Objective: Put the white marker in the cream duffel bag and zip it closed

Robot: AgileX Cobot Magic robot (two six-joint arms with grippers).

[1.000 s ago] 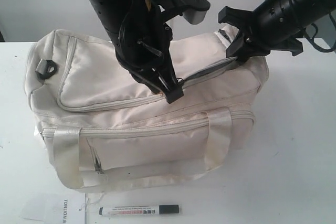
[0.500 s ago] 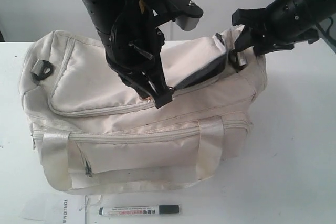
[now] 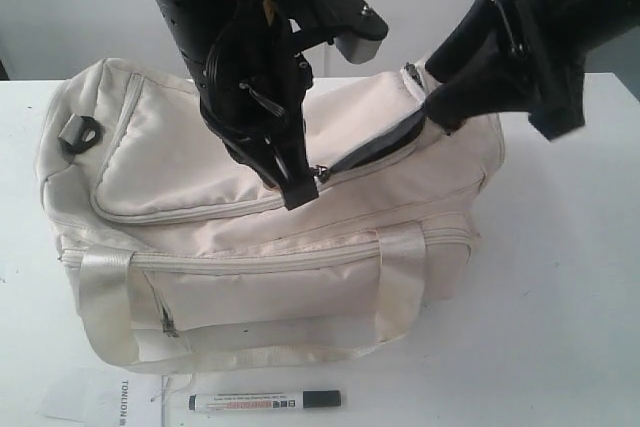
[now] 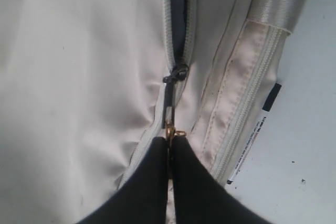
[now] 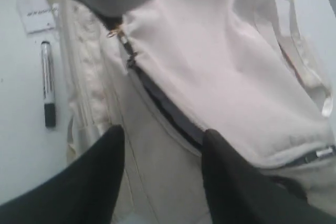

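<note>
Widening top-zip gap on cream duffel bag (image 3: 190,157): longer than a second ago, dark lining showing. Left gripper (image 3: 298,187) is clamped on the zip pull (image 4: 170,109) and has dragged it along the flap. Right gripper (image 3: 437,109), fingers apart, has moved in against the bag's end. White marker (image 3: 265,401), black cap and red print, lies untouched on the table (image 3: 570,327) before the bag. Loading not begun, I'd judge.

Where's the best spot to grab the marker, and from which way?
Probably the middle of its white barrel, from straight above. The marker lies flat on the table, apart from the bag, so fingers closing across its thin width should have room on both sides.
</note>
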